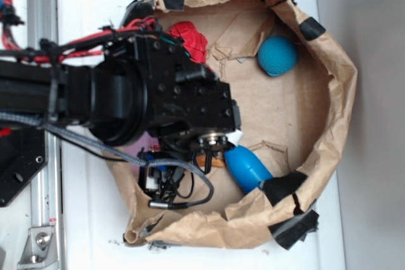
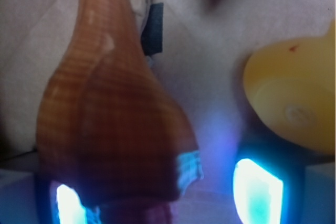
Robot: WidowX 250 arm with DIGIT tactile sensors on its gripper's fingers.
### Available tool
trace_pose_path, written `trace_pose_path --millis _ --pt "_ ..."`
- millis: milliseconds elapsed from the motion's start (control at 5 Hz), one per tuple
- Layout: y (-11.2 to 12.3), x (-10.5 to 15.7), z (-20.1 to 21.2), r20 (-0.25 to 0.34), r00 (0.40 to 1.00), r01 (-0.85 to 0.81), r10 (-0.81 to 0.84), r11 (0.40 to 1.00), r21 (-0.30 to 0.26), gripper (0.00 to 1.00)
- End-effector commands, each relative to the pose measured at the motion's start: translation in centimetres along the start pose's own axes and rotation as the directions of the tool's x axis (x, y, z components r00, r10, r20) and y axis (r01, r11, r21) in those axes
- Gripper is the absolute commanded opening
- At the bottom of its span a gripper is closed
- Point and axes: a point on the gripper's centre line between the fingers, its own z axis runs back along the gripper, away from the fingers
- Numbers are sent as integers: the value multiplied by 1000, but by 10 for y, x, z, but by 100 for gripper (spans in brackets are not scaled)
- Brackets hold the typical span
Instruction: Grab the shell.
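The shell point(image 2: 110, 114) fills the left half of the wrist view, orange-brown and ribbed, its narrow end pointing away from me. It lies on brown paper between the fingers of my gripper point(image 2: 164, 200). The left pad point(image 2: 71, 205) sits at the shell's wide end, partly covered by it. A clear gap separates the shell from the right pad point(image 2: 257, 192), so the gripper is open around it. In the exterior view only an orange sliver of the shell point(image 1: 214, 160) shows under the black arm point(image 1: 164, 93), which hides the fingers.
A yellow rubber duck point(image 2: 299, 98) lies just beyond the right pad. A blue bottle point(image 1: 247, 167) rests beside the shell. A teal ball point(image 1: 277, 55) and a red object point(image 1: 190, 37) lie farther off. A raised crumpled paper wall point(image 1: 338, 93) rings everything.
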Motion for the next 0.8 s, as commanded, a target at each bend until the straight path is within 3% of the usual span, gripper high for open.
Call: trace_pose_path --millis 0,200,600 --pt "-10 16 21 209 975 69 -79 996 56 100" --pt "-11 20 22 219 974 47 -62 996 73 0" --pt "-13 16 14 211 976 45 -57 997 61 0"
